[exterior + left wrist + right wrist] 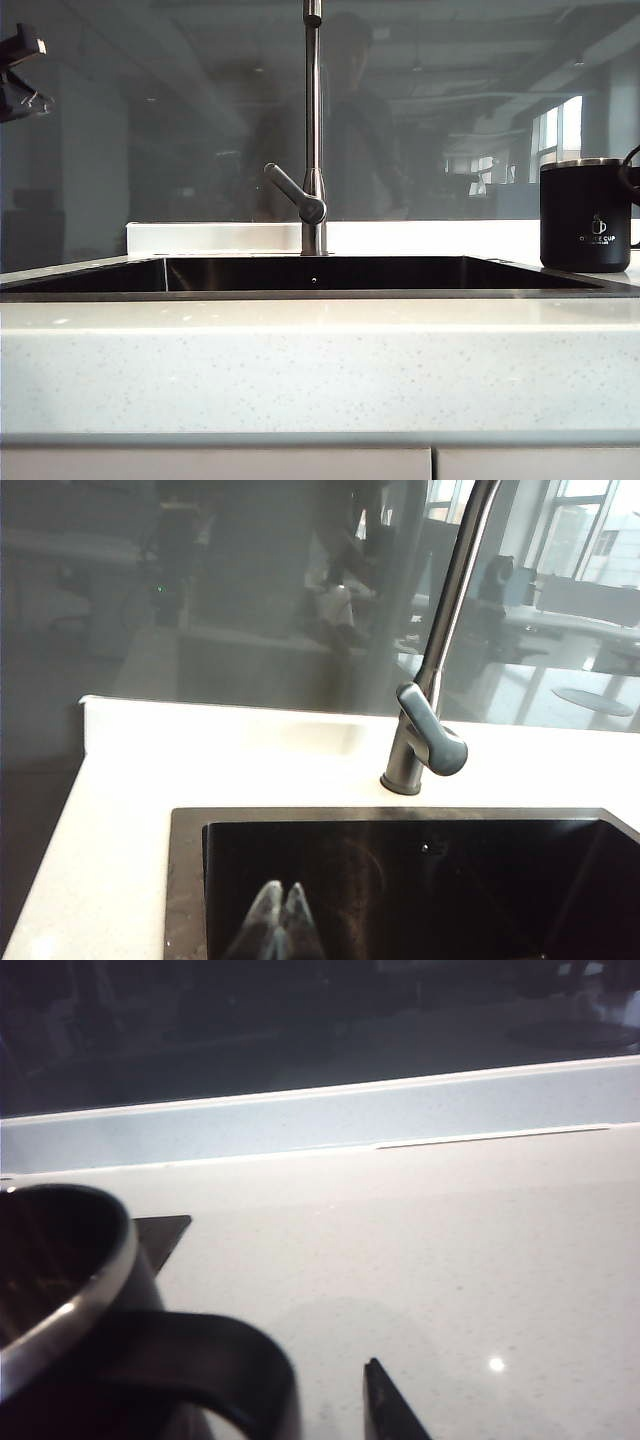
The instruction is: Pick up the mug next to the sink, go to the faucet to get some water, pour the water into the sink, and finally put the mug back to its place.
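The mug (70, 1300) stands upright on the countertop (450, 1250) beside the sink (320, 275), and its handle (215, 1360) lies just beside the right gripper (330, 1400), whose jaws are partly open and hold nothing. Far off, the left gripper (278, 920) hangs pinched shut over the basin, short of the faucet (430, 720), so the right arm is judged much the nearer for the pick.

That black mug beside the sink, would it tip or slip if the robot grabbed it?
The mug looks stiff, probably metal given its silver rim. It stands upright on a broad flat base, so tipping seems unlikely. Its matte wall probably grips well, and the handle offers a hold.
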Controlling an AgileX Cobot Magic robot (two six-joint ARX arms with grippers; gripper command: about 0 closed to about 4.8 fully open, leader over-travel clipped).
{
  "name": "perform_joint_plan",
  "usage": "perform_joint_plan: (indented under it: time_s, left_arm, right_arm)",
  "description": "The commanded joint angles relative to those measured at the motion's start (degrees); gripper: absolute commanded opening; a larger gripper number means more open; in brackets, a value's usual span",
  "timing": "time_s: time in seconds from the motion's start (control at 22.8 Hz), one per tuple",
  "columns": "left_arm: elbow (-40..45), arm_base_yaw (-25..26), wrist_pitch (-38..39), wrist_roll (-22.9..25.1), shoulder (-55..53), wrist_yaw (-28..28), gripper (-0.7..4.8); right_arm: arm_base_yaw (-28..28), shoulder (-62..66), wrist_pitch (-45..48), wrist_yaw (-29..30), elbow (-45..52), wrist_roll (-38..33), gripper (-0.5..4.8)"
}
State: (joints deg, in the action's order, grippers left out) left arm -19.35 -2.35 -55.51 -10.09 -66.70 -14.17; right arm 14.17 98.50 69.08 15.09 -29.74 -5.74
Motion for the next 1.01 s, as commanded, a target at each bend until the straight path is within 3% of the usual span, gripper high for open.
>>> perform_joint_plan:
  time_s: [0.04,0.35,0.44,0.53,0.75,0.83,1.01]
  left_arm:
    - [-0.1,0.0,-0.9,0.0,0.0,-0.2,-0.04]
    - [-0.1,0.0,-0.9,0.0,0.0,-0.2,-0.04]
    - [-0.1,0.0,-0.9,0.0,0.0,-0.2,-0.04]
    - [-0.1,0.0,-0.9,0.0,0.0,-0.2,-0.04]
    - [-0.1,0.0,-0.9,0.0,0.0,0.0,-0.04]
    - [-0.1,0.1,-0.9,0.0,-0.2,0.0,-0.05]
    - [-0.2,0.1,-1.2,0.0,-1.0,0.0,-0.05]
  right_arm:
    - [-0.5,-0.2,0.1,-1.3,-0.6,0.0,1.98]
    - [-0.5,-0.2,0.2,-1.7,-0.6,0.0,1.97]
    - [-0.5,-0.2,0.2,-1.7,-0.6,0.0,1.54]
    - [-0.5,-0.2,0.2,-1.6,-0.6,0.0,0.71]
    - [-0.5,-0.2,0.3,-1.6,-0.6,-0.1,0.64]
    - [-0.5,-0.2,0.9,-1.6,-0.6,-0.1,0.06]
    - [-0.5,-0.2,2.0,-1.4,-0.6,-0.3,-0.01]
